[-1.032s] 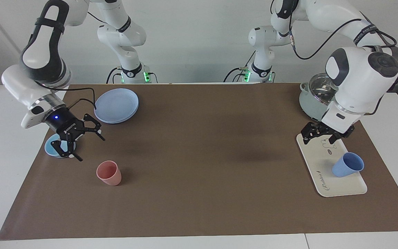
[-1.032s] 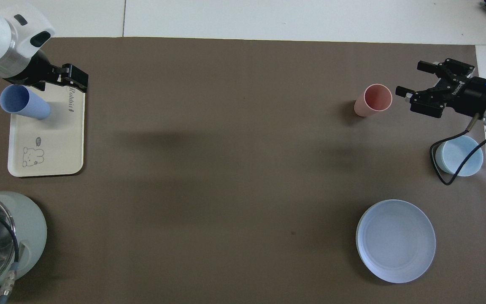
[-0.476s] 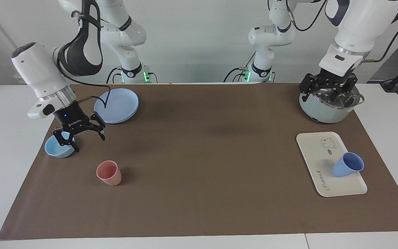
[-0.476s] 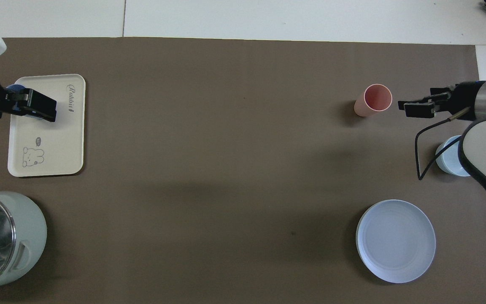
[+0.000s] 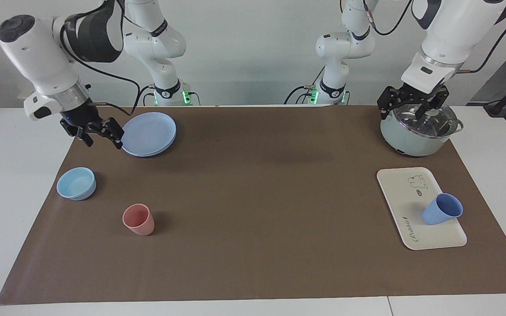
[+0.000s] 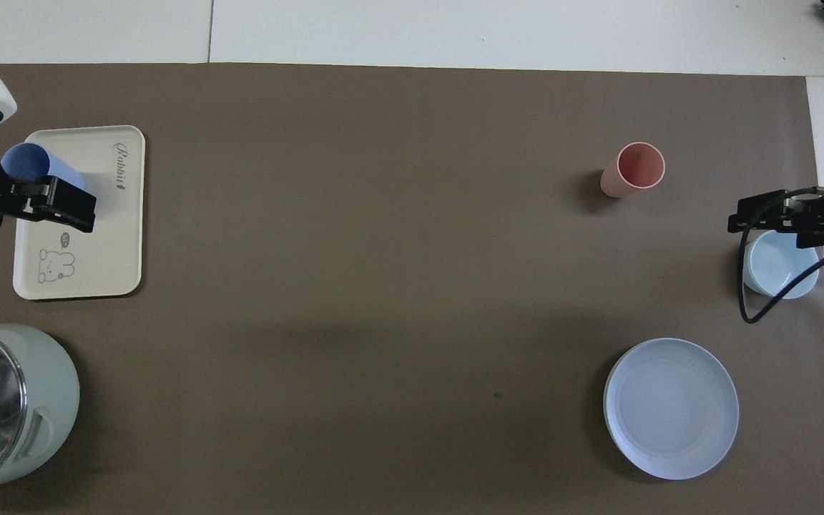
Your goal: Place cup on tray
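The periwinkle-blue cup [image 5: 442, 209] stands on the cream-white tray [image 5: 400, 193] at the left arm's end of the table, on the part of the tray farther from the robots. In the overhead view the cup [image 6: 33, 163] is partly covered by my raised left gripper [image 6: 47, 204], which hangs above the tray [image 6: 111, 236]. In the facing view my left gripper [image 5: 411, 109] is open, empty and high up, well clear of the cup. My right gripper [image 5: 101, 138] is open and empty, raised beside the round blue plate [image 5: 149, 133]; the overhead view shows it [image 6: 777, 214] above the bowl.
A pale green pot [image 5: 415, 131] with a glass lid stands nearer to the robots than the tray. At the right arm's end are a light-blue bowl [image 5: 76, 183], a pink cup [image 5: 139, 219] and the plate [image 6: 671, 408]. A brown mat [image 5: 257, 197] covers the table.
Both arms have risen and drawn back toward the robots. The left gripper is still over the tray; the right went from near the pink cup toward the plate. The cup stayed.
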`<state>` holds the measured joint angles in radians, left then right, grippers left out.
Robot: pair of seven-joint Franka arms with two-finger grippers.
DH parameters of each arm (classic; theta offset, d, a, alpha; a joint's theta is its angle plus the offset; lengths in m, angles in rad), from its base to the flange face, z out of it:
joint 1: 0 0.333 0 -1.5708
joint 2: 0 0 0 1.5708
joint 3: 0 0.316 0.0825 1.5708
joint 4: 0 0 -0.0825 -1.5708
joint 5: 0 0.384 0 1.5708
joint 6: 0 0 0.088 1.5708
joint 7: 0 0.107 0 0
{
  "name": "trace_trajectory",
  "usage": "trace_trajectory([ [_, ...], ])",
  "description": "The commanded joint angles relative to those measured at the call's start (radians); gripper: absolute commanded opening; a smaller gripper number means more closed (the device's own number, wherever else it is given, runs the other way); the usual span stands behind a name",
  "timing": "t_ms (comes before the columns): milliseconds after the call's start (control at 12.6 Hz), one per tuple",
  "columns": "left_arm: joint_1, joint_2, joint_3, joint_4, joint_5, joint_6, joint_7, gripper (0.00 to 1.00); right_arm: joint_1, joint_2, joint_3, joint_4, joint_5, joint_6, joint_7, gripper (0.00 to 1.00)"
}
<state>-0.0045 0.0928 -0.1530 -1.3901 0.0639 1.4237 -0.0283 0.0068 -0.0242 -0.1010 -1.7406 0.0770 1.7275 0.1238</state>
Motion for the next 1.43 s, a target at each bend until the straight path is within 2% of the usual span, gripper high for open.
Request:
trace_trajectory([
  [0,0.012,-0.021,0.004,-0.032,-0.035,0.032,0.005,1.00,-0.008,0.007,0.003,0.131,-0.025,-0.159,0.036,1.00],
  [159,0.017,-0.040,0.012,-0.075,-0.038,0.058,0.016,1.00,0.004,0.019,0.010,0.209,-0.045,-0.247,-0.004,1.00],
  [238,0.021,-0.066,0.012,-0.136,-0.038,0.102,0.015,1.00,0.012,0.020,0.017,0.207,-0.095,-0.247,-0.063,1.00],
  [397,0.032,-0.108,0.016,-0.226,-0.038,0.171,0.016,1.00,0.012,0.018,0.015,0.208,-0.114,-0.252,-0.110,1.00],
  [794,0.078,-0.107,0.016,-0.227,-0.038,0.204,0.074,0.99,0.016,0.006,0.014,0.188,-0.098,-0.252,-0.110,1.00],
  [952,0.064,-0.100,0.015,-0.225,-0.035,0.276,0.071,1.00,0.036,0.004,0.020,0.222,-0.120,-0.269,-0.108,1.00],
  [1190,0.063,-0.090,0.012,-0.207,-0.024,0.287,0.068,1.00,0.036,-0.016,0.018,0.263,-0.108,-0.345,-0.099,1.00],
  [1349,0.054,-0.091,0.001,-0.214,-0.036,0.296,0.062,1.00,0.033,-0.062,0.015,0.189,-0.117,-0.327,-0.102,1.00],
])
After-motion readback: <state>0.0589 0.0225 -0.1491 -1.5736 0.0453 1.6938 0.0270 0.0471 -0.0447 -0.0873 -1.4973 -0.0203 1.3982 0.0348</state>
